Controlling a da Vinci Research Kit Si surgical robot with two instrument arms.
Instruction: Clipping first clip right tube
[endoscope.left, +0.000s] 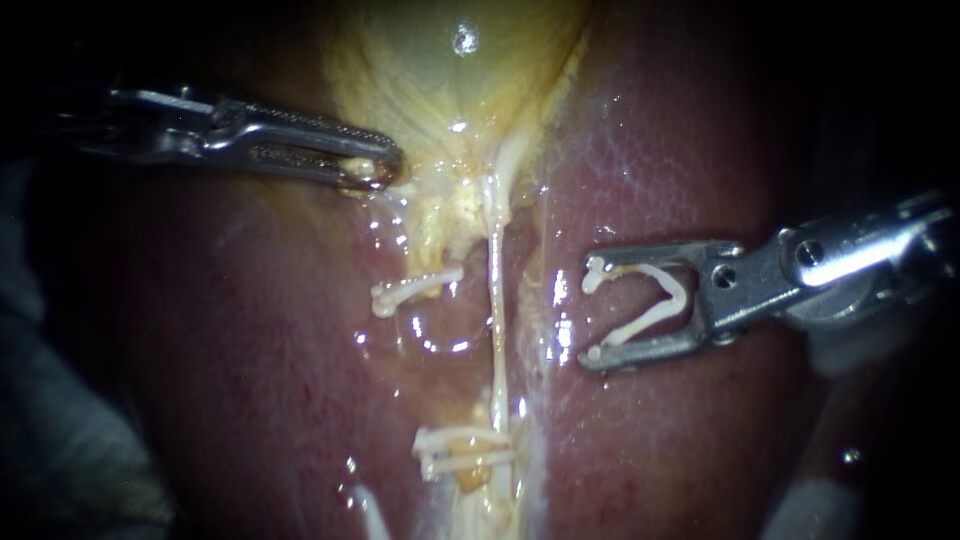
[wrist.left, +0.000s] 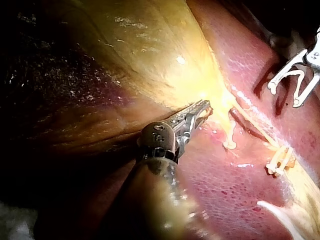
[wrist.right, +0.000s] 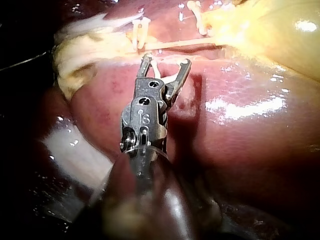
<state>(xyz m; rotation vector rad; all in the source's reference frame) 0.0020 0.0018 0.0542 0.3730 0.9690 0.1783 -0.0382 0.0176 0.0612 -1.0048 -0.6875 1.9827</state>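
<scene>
We record the right tube (endoscope.left: 495, 300) as a thin pale strand. It runs from the narrow end of the gallbladder (endoscope.left: 450, 80) down the groove in the middle of the liver (endoscope.left: 680, 450). Its middle stretch is bare and carries no clip.

Further along from the gallbladder, white clips (endoscope.left: 462, 450) sit across the strand, over a bit of yellow tissue. On the strand's other side, away from the right instrument, a short stub (endoscope.left: 440, 280) ends in a single white clip (endoscope.left: 400, 295).

The right instrument (endoscope.left: 595, 310) lies over the liver's surface, near the right tube but apart from it. Its jaws stand wide, tips towards the strand. Between them is a loaded clip (endoscope.left: 668, 285), spread in a V, with one leg lying against each jaw. The right wrist view confirms this. The tube passes just ahead of the jaw tips and is not between them.

The left instrument (endoscope.left: 378, 168) is at the gallbladder's lower edge, well apart from the right tube. Its jaws are clamped on the yellow gallbladder tissue. The left wrist view shows the same hold, with tissue bunched at the tips.
</scene>
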